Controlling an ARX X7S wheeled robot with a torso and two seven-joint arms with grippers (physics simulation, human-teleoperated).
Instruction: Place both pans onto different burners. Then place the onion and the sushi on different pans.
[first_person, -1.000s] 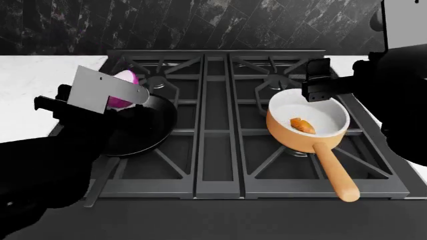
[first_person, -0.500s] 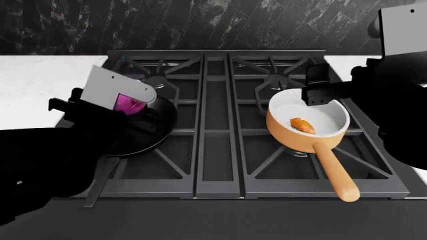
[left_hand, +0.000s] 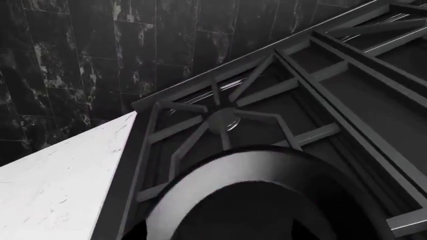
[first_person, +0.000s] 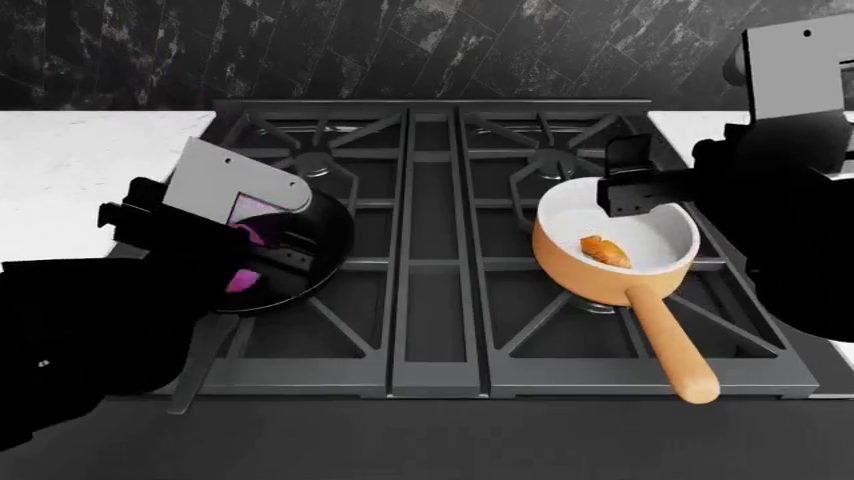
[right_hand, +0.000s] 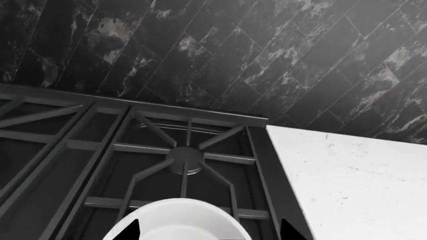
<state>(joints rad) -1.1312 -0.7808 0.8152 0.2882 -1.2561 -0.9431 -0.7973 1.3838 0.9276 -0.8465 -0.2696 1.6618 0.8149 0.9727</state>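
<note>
Black frying pan (first_person: 300, 250) sits dark on the dark steel stove (first_person: 434, 300), and slivers of magenta onion (first_person: 243, 280) flash against its black inside. Over to the orange saucepan (first_person: 587, 270): white inside, long tan handle, with the little orange sushi (first_person: 605, 250) bright on that white. Black cast-iron grates (first_person: 427, 200) all across, with a duller grey burner (right_hand: 185, 156) at the hub. Behind, the wall tiles (first_person: 400, 45) are black, veined with pale grey marbling, laid on a slant. The countertop (first_person: 67, 170) is white with faint grey flecks. Both arms are black, carrying pale grey plates.
</note>
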